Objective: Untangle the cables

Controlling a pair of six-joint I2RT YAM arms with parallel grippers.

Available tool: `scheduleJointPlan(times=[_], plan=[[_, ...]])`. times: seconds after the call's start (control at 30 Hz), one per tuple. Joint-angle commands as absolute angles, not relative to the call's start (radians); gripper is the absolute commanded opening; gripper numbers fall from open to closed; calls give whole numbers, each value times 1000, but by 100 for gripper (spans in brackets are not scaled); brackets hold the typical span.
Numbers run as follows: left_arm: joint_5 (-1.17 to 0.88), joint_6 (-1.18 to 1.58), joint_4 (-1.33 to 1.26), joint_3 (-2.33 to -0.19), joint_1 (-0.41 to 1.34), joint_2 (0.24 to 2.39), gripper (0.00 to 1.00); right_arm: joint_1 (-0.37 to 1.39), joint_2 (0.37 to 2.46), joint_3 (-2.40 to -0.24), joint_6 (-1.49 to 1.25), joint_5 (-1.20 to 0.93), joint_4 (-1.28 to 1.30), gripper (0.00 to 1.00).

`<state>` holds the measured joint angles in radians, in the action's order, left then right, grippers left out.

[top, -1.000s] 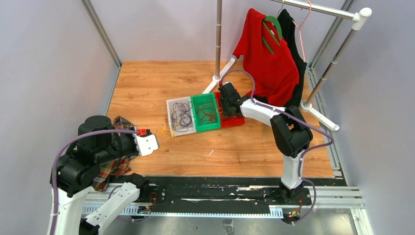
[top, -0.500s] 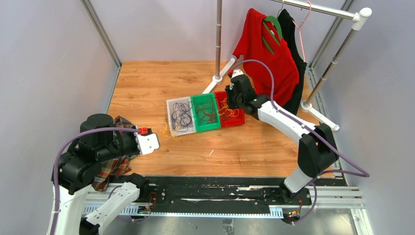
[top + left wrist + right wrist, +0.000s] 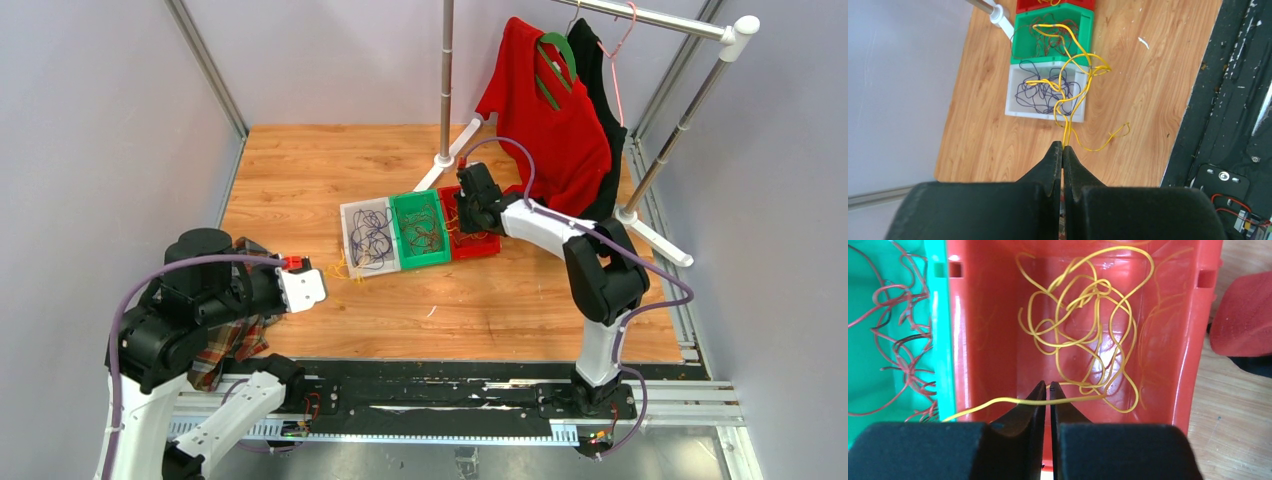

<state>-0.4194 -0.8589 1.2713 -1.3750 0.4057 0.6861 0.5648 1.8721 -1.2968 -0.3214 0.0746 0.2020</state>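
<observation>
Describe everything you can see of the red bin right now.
The red bin is a glossy, hard-looking plastic tray with upright walls and a small rectangular slot near the top of each side wall. It sits on the wooden table, at one end of a row of three, its wall against the green bin. Inside lies a loose tangle of yellow cables. The right end effector hangs over it, shut, with one strand that reaches to the green bin's rim lying across its fingers.
</observation>
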Motion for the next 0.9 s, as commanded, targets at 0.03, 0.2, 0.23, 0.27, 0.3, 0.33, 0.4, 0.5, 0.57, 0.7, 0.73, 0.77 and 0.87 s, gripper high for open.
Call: scheduleJointPlan(times=[0.03,0.2,0.23,0.27,0.3,0.33,0.4,0.5,0.57,0.7,0.73,0.77,0.87], plan=[[-515,-844,1257,-1442,411,760,0,533,1884,-1290,-345,94,179,6],[-622,-802,1161,-1483,411,853,0,528,1771,-1260,-344,53,191,9],[-644,-786,1132,-1493,410,875,0,528,1733,-1243,-347,40,192,12],[-664,-764,1098,-1500,412,902,0,529,1691,-1225,-349,29,191,17],[-686,-743,1064,-1506,411,930,0,529,1648,-1205,-351,23,192,24],[-713,-725,1032,-1511,412,957,0,529,1606,-1184,-352,22,198,32],[-755,-689,956,-1513,412,1010,0,529,1517,-1148,-350,28,210,46],[-806,-608,828,-1513,415,1100,0,527,1388,-1103,-354,65,233,55],[-810,-529,743,-1523,425,1174,0,527,1302,-1073,-354,121,233,60],[-720,-496,676,-1578,484,1357,0,524,1197,-1052,-366,278,296,66],[-676,-501,676,-1603,512,1404,0,522,1172,-1039,-369,321,303,66],[-637,-511,676,-1621,531,1448,0,518,1150,-1028,-376,358,304,66],[-548,-547,676,-1686,580,1581,0,495,1093,-998,-400,420,307,66]])
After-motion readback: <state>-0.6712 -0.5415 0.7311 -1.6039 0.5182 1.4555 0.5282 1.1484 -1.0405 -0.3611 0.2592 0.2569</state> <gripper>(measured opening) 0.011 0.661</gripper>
